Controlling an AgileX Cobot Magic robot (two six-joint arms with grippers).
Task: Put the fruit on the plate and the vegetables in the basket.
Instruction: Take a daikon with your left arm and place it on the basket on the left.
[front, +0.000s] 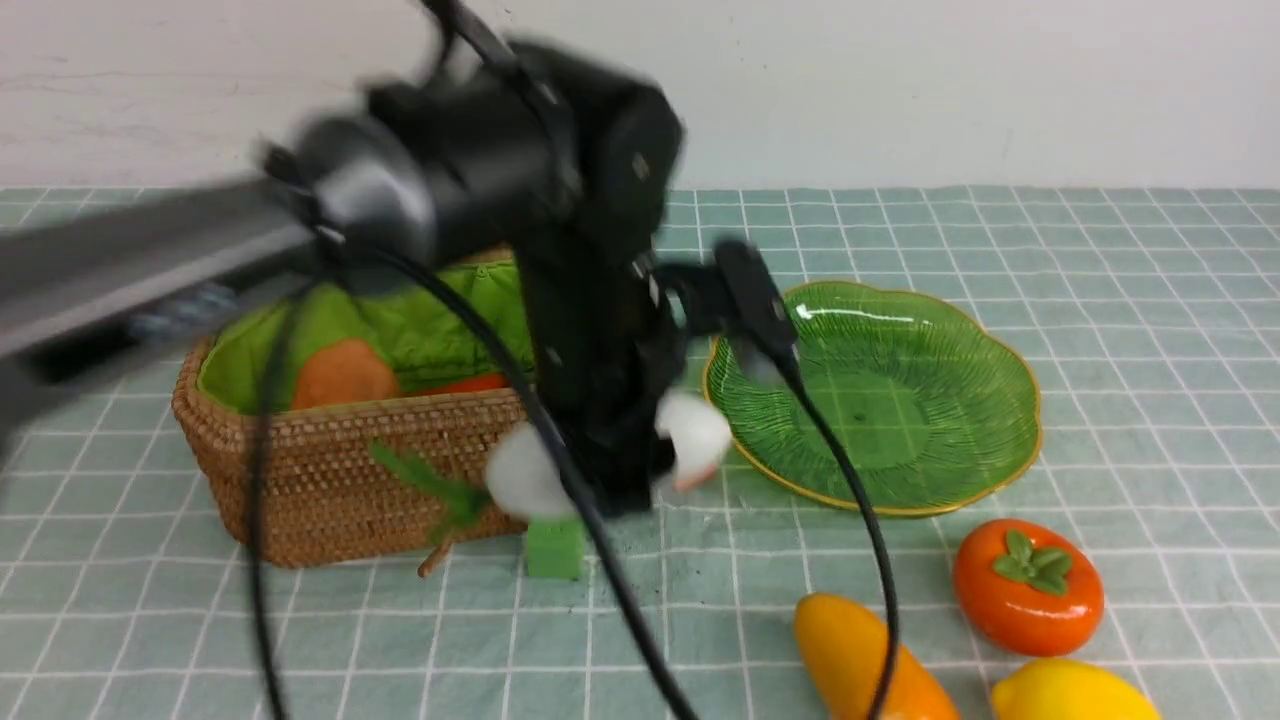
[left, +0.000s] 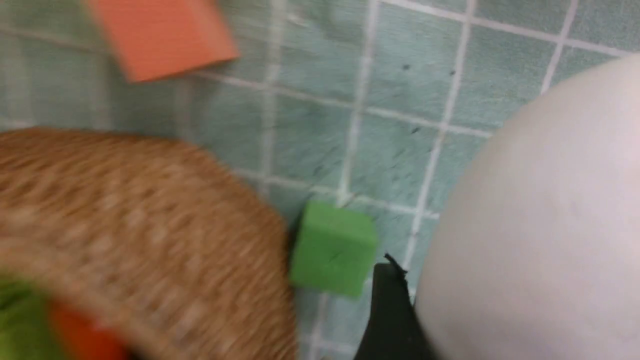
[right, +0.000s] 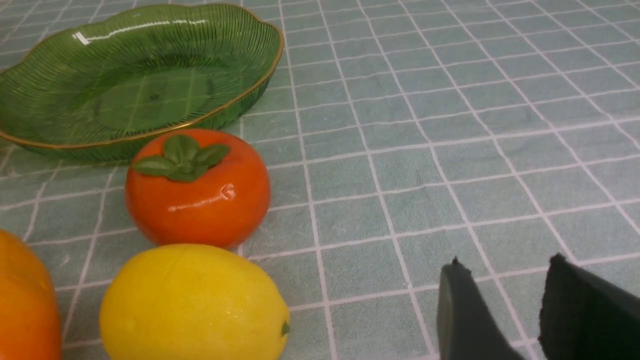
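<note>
Left fingers (left: 390, 320): blurred, set around the white radish (front: 695, 432) beside the basket (front: 330, 470); grip cannot be told.
Right fingers (right: 465, 310): narrowly parted, nothing held.
Vegetables: potato (front: 342, 375), chili (front: 465, 384) seen inside the basket.
Fruit: persimmon (front: 1028, 586), mango (front: 860, 650), lemon (front: 1070, 692) laid on the counter (front: 1150, 300) near the plate (front: 1030, 400).

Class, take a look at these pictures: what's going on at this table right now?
The left hand is at the white radish, just outside the basket; blur hides whether it grips it. The potato and chili already lie in the basket. The persimmon, mango and lemon sit on the cloth, none on the plate. The right hand is open and empty beside them.
</note>
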